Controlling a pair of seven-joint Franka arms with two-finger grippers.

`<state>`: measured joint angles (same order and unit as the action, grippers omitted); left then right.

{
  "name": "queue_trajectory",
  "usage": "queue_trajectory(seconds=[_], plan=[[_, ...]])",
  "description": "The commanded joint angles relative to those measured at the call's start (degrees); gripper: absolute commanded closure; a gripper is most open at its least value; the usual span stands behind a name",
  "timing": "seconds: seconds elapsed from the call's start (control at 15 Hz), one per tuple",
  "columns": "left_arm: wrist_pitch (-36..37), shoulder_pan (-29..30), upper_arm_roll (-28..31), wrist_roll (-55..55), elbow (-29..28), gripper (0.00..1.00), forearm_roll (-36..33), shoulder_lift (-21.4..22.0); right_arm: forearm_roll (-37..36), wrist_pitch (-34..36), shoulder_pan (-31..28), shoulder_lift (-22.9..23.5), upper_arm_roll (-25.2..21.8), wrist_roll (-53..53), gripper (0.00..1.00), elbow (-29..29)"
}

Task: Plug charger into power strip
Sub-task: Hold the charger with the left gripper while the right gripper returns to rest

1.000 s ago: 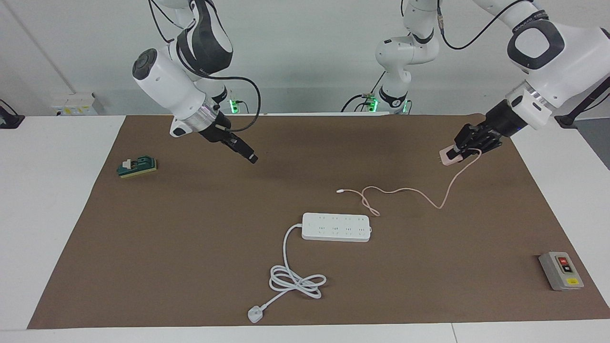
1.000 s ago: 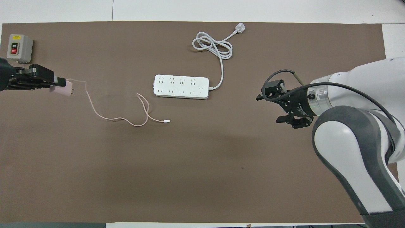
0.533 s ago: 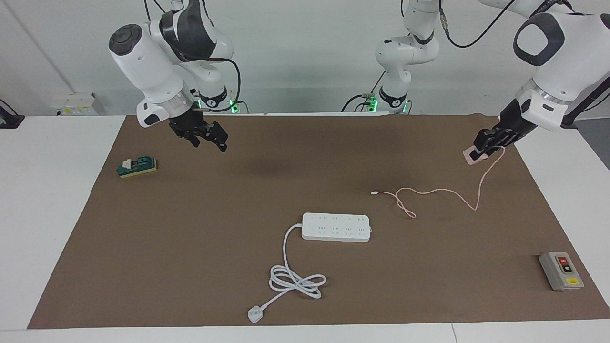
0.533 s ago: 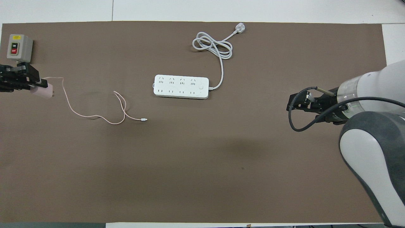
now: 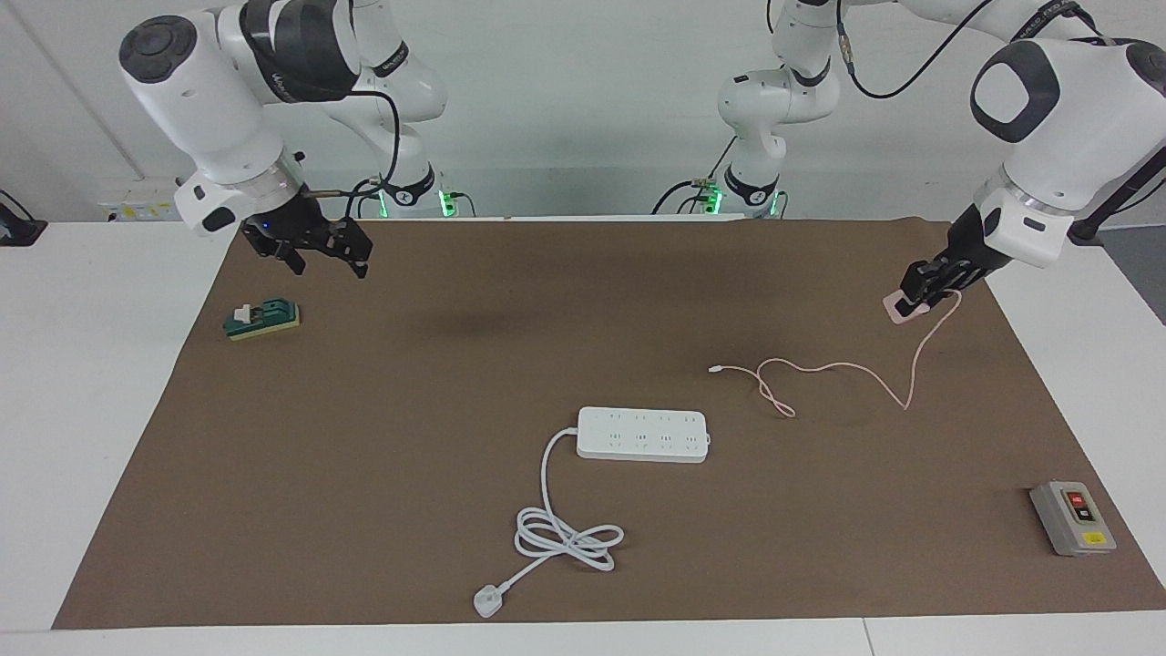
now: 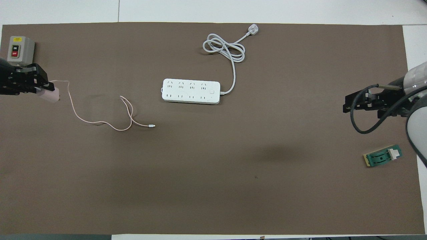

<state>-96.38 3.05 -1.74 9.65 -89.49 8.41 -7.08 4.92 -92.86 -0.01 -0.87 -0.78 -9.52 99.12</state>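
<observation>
The pale-pink charger (image 5: 900, 309) (image 6: 50, 96) hangs high over the brown mat at the left arm's end of the table, and my left gripper (image 5: 915, 292) (image 6: 49, 90) is shut on it. Its thin pink cable (image 5: 824, 368) (image 6: 100, 122) trails on the mat to a small white connector (image 5: 717, 369) (image 6: 151, 125). The white power strip (image 5: 642, 435) (image 6: 191, 91) lies flat mid-table, sockets up, farther from the robots than the cable. My right gripper (image 5: 326, 262) (image 6: 345, 105) is open and holds nothing, up over the mat near the right arm's end.
The strip's thick white cord (image 5: 565, 538) (image 6: 224, 49) coils away to a three-pin plug (image 5: 488, 601) (image 6: 253, 30). A grey switch box (image 5: 1072, 517) (image 6: 20, 50) sits near the mat's corner by the left gripper. A green block (image 5: 262, 320) (image 6: 383, 156) lies under the right arm.
The left gripper carried the charger toward its own end of the table, dragging the cable along. The right arm swung back toward its end, uncovering the green block in the overhead view.
</observation>
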Motion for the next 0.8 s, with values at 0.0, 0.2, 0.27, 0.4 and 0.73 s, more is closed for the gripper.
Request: queue_trajectory(seconds=[0.0,0.2,0.27,0.4,0.73], plan=[[0.4,-0.9,0.4,0.9,2.1,1.0,-1.4,-1.3,-0.9,1.9,-0.4,1.3,-1.8,0.4,0.0,-1.8],[-1.2,-1.5,0.5,2.1,2.7,1.0,-1.5,-1.2,-0.9,2.1,-0.1,2.5,-2.8,0.6,0.0,-4.7],[-1.4,-1.5,0.6,2.7,2.9,1.0,-1.6,-1.2,-0.9,4.1,0.1,3.1,-4.1,0.8,0.0,-6.1],[-2.0,-1.4,0.5,7.2,3.0,1.0,-3.4,-0.7,-1.0,6.1,2.9,2.5,-6.8,0.6,0.0,-6.3],[-1.5,-0.6,0.5,20.8,5.1,1.0,-1.8,-1.2,-1.0,6.2,2.9,1.2,-7.2,0.7,0.0,-5.8]])
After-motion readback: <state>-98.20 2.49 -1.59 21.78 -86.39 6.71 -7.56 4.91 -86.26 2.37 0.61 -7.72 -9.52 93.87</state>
